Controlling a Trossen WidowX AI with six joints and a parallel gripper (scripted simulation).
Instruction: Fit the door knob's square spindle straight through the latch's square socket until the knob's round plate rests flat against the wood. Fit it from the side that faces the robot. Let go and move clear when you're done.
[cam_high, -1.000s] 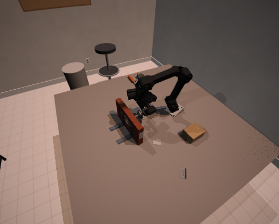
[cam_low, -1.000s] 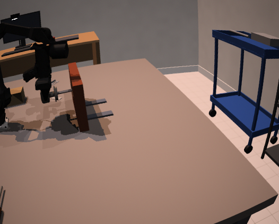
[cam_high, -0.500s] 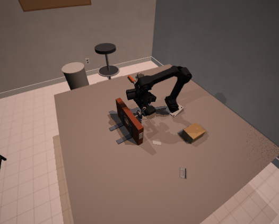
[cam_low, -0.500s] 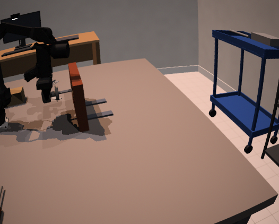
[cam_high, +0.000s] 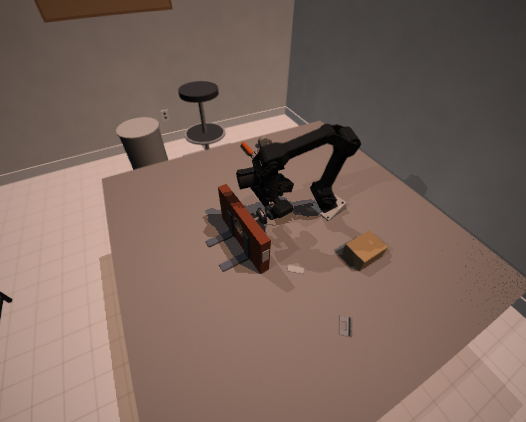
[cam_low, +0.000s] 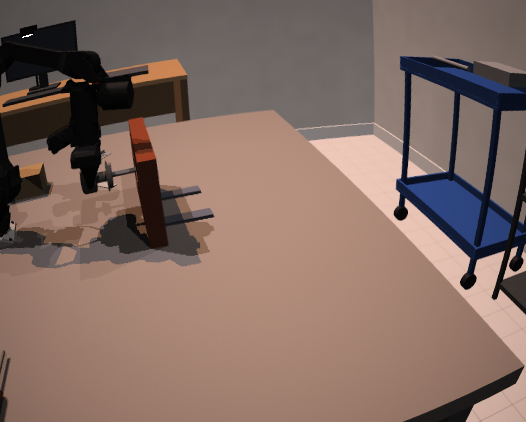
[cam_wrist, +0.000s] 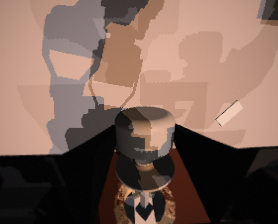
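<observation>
One black parallel-jaw gripper (cam_low: 89, 186) clamps one grey metal door knob (cam_low: 106, 175), spindle level toward one upright red-brown wooden door block (cam_low: 148, 185); round plate short of wood.

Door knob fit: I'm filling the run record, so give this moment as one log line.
gripper: shut on door knob | spindle: level, reaching wooden block | round plate: apart from wood | fit: unfinished
</observation>
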